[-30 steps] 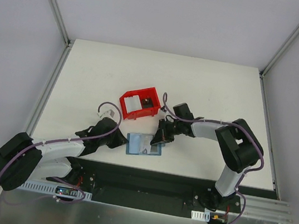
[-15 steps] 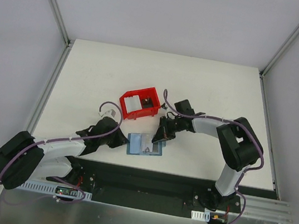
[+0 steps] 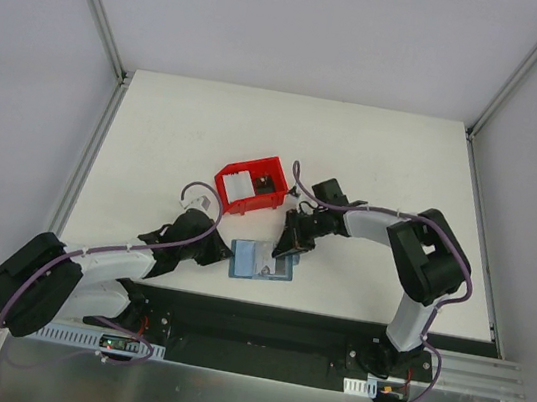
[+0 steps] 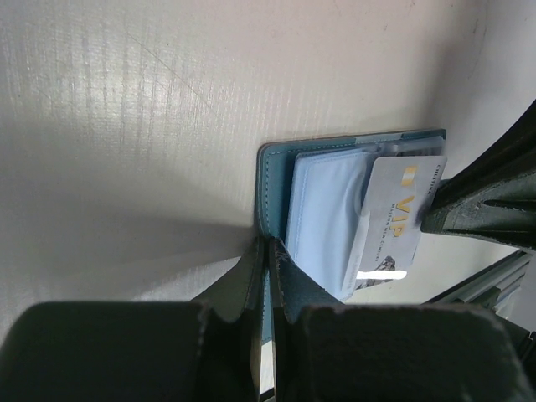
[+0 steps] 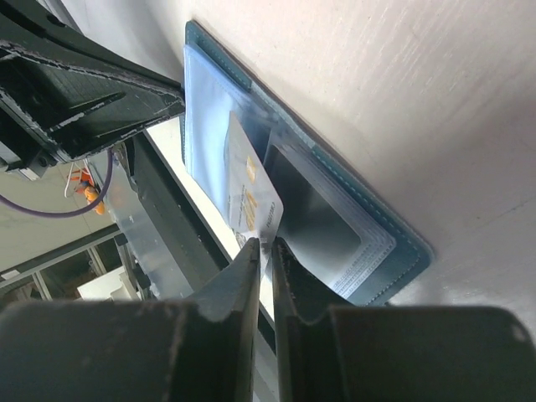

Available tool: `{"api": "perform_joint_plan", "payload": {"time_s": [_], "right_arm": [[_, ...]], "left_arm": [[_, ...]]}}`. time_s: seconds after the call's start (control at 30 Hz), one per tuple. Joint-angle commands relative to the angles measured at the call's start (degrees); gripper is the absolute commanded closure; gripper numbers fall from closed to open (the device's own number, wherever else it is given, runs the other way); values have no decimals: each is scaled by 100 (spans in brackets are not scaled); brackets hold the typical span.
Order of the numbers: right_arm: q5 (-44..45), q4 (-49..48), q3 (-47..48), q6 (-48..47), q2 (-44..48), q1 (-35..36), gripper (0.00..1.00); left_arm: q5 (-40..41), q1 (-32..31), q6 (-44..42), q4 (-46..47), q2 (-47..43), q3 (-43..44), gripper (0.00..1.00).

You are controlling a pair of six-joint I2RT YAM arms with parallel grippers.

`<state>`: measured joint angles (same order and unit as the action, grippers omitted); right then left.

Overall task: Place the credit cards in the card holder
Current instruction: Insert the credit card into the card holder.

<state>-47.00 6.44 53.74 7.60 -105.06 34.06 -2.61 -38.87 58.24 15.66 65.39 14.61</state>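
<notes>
One card holder, spread open on the one counter. One white card shows at its pockets. One red bin, just above the holder in the frame, has two things inside: one pale piece and one dark piece, both too small to name. Two arms with two tools: the left tool and the right tool.

One edge of the card seems hidden behind the right fingers.
</notes>
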Motion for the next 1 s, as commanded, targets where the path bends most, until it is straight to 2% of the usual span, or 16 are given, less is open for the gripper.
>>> {"api": "perform_joint_plan", "payload": {"time_s": [0.0, 0.27, 0.33, 0.5, 0.97], "right_arm": [[-37, -450, -82, 338, 108, 100, 86], [-19, -986, -267, 708, 125, 171, 85], [68, -1004, -293, 743, 161, 179, 94], [148, -969, -337, 708, 310, 136, 100], [7, -732, -355, 647, 222, -75, 100]], "left_arm": [[-99, 46, -120, -10, 106, 77, 100], [-108, 55, -120, 7, 97, 59, 100], [-117, 55, -111, 7, 106, 59, 100], [-108, 55, -146, -19, 71, 59, 100], [-73, 64, -181, -63, -35, 24, 100]]}}
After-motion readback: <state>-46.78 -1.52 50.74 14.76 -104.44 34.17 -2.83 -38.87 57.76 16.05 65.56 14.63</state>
